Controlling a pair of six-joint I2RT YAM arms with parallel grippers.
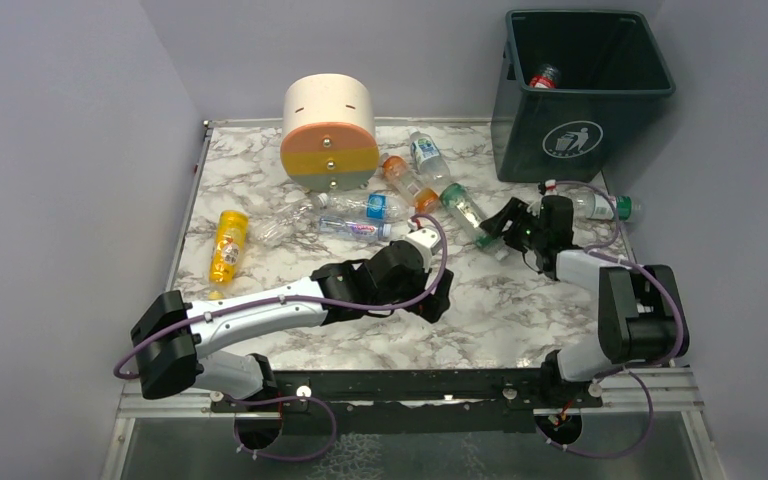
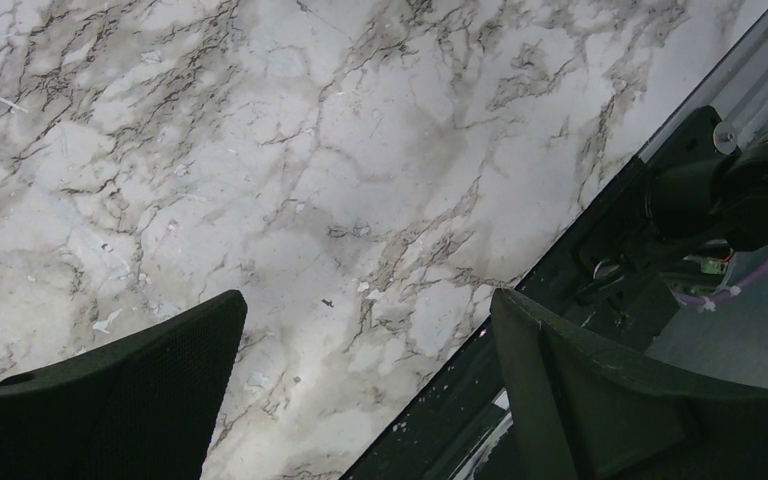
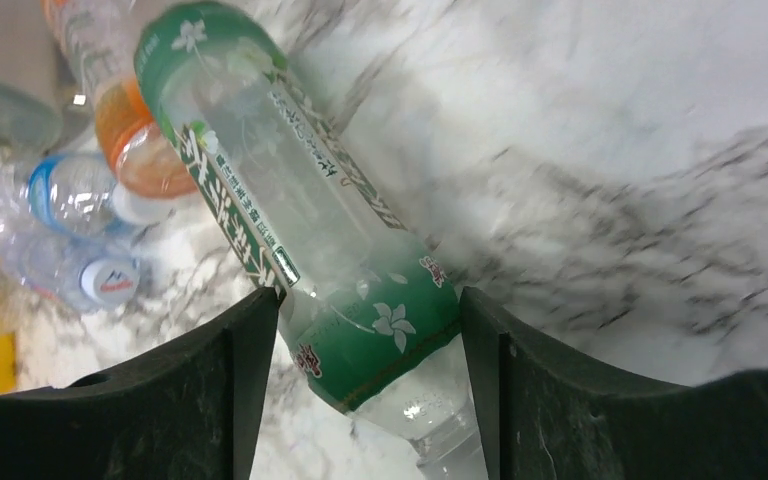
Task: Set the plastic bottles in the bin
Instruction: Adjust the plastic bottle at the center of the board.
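Note:
My right gripper (image 1: 505,225) (image 3: 370,385) is shut on the lower end of a clear bottle with a green label (image 3: 290,230), also in the top view (image 1: 465,210), low over the table. Both fingers touch it. The dark teal bin (image 1: 580,110) stands at the back right with one red-capped bottle (image 1: 543,77) inside. Other bottles lie on the table: a yellow one (image 1: 228,245), clear blue-labelled ones (image 1: 365,206), an orange one (image 1: 405,178), and a green-labelled one (image 1: 605,207) by the right edge. My left gripper (image 1: 438,298) (image 2: 370,390) is open and empty over bare marble.
A cream cylindrical drawer unit (image 1: 330,130) stands at the back centre. The marble table (image 1: 500,320) is walled by grey panels. The table's front rail and the right arm's base (image 2: 740,190) show in the left wrist view.

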